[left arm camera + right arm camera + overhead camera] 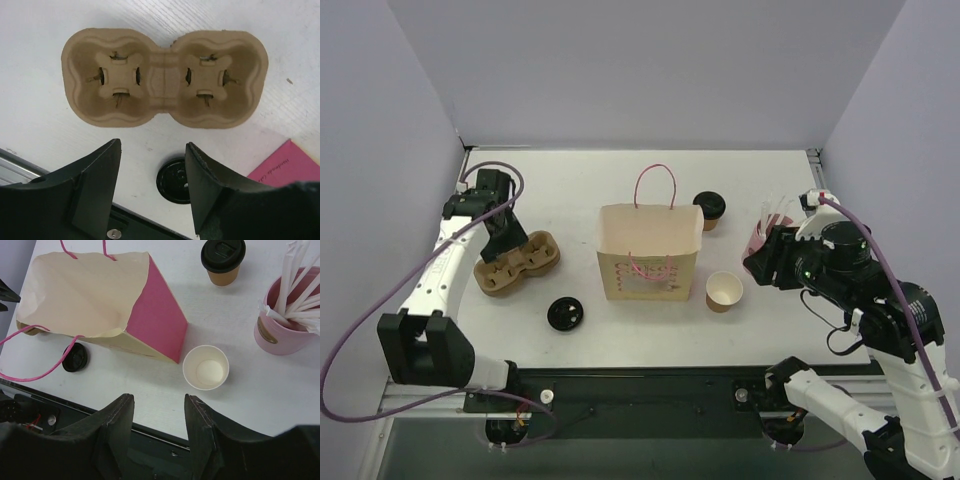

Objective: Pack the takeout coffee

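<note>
Takeout coffee (pixel 709 208): one, lidded, stood beside the bag's far right corner.
Paper bag (pixel 648 255): one, upright, open.
Unlidded cup (pixel 724 291): one.
Loose lid (pixel 565 314): one.
Cup carrier (pixel 165 77): one, two wells.
Left gripper (pixel 152 150): jaws parted, nothing held.
Right gripper (pixel 159 402): jaws parted, nothing held.

Overhead; wrists downward (loose lid (pixel 565 313) shared)

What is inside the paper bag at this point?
Through the open top of the paper bag only its cream inner wall shows, with no cup seen inside. Its floor is hidden by the near wall. The takeout coffee stands outside, beyond its right corner.
</note>
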Controlling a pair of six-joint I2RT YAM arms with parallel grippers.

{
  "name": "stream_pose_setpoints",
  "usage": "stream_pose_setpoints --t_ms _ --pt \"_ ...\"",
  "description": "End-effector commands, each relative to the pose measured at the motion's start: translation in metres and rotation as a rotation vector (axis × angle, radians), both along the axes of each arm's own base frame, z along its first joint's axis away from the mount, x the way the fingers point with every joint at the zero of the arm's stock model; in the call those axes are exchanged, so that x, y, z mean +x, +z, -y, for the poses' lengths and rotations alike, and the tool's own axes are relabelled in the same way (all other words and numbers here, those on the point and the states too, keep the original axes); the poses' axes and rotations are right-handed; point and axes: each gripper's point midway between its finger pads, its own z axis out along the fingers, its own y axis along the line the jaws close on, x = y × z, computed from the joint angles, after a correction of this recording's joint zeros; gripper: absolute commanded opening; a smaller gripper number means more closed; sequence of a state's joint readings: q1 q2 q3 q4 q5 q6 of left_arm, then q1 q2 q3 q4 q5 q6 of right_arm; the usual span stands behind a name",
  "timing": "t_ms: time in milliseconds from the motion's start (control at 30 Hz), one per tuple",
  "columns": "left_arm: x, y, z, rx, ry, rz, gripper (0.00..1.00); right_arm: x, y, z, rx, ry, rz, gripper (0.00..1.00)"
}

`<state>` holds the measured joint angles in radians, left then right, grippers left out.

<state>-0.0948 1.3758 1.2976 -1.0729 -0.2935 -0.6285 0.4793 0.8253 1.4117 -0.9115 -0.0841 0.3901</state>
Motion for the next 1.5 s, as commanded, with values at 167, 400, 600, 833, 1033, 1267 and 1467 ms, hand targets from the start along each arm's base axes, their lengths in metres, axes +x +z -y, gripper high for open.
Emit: stream_pose_setpoints --t_ms 167,400,600,833,1033,1267,1467 --pt "0.043 -0.040 -0.010 -0.022 0.034 -0.033 0.68 0.002 -0.001 0.001 -0.072 0.045 0.002 0.46" --pt "0.048 -0.063 -0.011 -0.006 0.017 -0.110 0.70 0.007 -0.003 0.003 -0.098 0.031 -0.003 0.46" --pt "0.050 -0.077 -0.015 0.012 0.011 -0.152 0.69 0.012 -0.003 0.002 -0.103 0.021 -0.013 0.46" --pt "0.056 -0.087 -0.017 0.013 -0.004 -0.160 0.67 0.015 -0.002 0.001 -0.094 0.005 -0.020 0.46" --pt "0.058 -0.093 -0.016 0.009 -0.013 -0.165 0.62 0.015 -0.002 0.001 -0.089 -0.001 -0.027 0.46" --pt "0.060 -0.078 -0.016 0.009 -0.024 -0.150 0.53 0.017 -0.001 0.001 -0.096 -0.001 -0.025 0.46" --pt "0.056 -0.057 -0.017 0.015 -0.020 -0.109 0.51 0.017 -0.001 0.001 -0.101 0.006 -0.022 0.46"
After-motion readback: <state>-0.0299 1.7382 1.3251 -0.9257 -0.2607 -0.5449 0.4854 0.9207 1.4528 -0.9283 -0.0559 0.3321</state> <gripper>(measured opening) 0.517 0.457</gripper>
